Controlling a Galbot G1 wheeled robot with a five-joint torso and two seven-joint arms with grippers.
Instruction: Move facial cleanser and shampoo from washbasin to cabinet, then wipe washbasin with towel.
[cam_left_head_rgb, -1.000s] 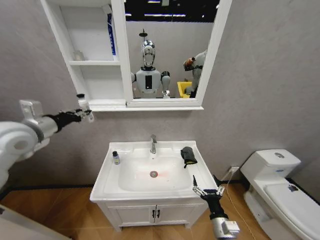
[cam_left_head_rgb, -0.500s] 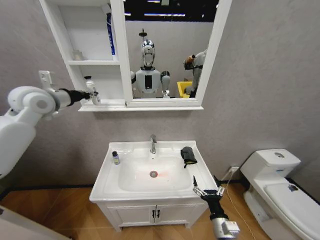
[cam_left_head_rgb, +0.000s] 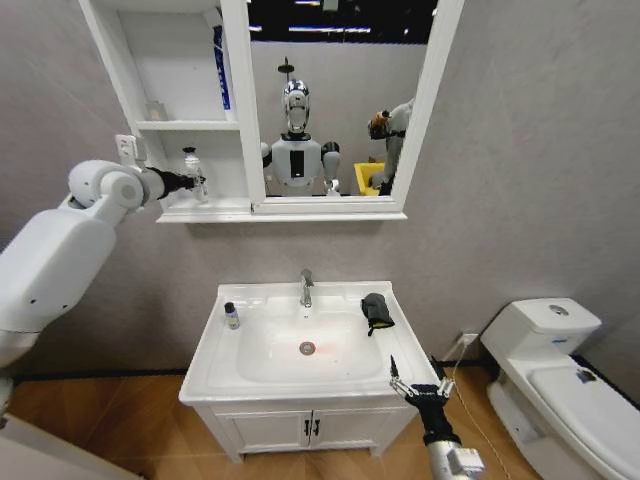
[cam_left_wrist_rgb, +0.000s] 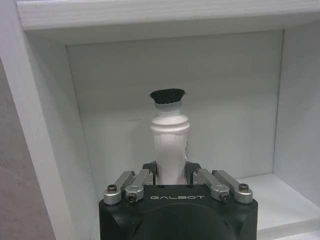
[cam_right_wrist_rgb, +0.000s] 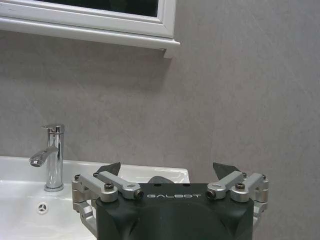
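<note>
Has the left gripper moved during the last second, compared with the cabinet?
Yes. The left gripper, shut on the white bottle, went up and right, from below the cabinet into its lower cubbyhole.

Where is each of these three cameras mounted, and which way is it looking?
Head view: on the robot's head, looking down at the washbasin and cabinet; both arms show.
Left wrist view: on the left arm, facing into a cabinet cubbyhole; left gripper clamps a white bottle.
Right wrist view: on the right arm, facing the tap and wall; right gripper open.
Head and right wrist views share the tap.
</note>
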